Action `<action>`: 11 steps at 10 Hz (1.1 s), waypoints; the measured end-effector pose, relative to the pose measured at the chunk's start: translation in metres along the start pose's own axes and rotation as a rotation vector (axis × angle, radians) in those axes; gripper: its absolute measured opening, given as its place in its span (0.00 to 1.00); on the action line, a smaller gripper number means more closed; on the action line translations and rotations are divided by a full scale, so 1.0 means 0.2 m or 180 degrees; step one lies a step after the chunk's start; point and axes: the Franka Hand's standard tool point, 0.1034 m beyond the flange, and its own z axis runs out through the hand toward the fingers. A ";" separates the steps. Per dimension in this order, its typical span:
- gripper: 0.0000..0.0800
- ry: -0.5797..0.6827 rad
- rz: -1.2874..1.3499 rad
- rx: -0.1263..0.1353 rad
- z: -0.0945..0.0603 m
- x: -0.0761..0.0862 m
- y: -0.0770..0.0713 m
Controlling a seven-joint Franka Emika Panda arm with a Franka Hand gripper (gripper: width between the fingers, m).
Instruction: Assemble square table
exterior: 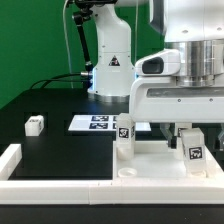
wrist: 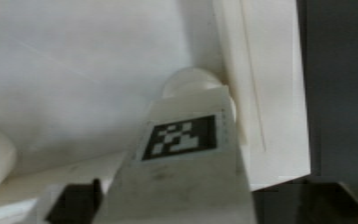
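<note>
— Under the gripper (exterior: pixel 193 132), on the exterior view's right, what do you see?

— I see a white leg (exterior: pixel 193 150) standing upright on the square tabletop (exterior: pixel 160 163), its tag facing the camera. In the wrist view the same leg (wrist: pixel 179 140) runs straight out between the two dark fingertips (wrist: pixel 80 200), one on each side of it.

— Clamped?

— No. The fingers stand open at its sides and do not press on it.

— Where is the tabletop?

— It lies flat at the near right of the black table (exterior: pixel 50 145). In the wrist view its white surface (wrist: pixel 69 70) fills most of the picture.

— Other parts?

— A second leg (exterior: pixel 124 136) stands upright at the tabletop's corner, toward the exterior view's left, with a round hole (exterior: pixel 128 172) just nearer. A third leg (exterior: pixel 35 124) sits alone, well apart at the far left. Between the second and third legs, farther back, lies the marker board (exterior: pixel 97 123). The border rail (exterior: pixel 10 160) runs along the near left edge.
</note>
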 end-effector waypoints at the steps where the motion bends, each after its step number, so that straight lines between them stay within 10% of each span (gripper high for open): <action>1: 0.49 0.0000 0.0032 0.0002 0.00 0.00 0.00; 2: 0.36 -0.0004 0.0414 0.0013 0.00 0.00 0.00; 11: 0.36 -0.0106 0.3725 0.0049 0.01 -0.03 0.00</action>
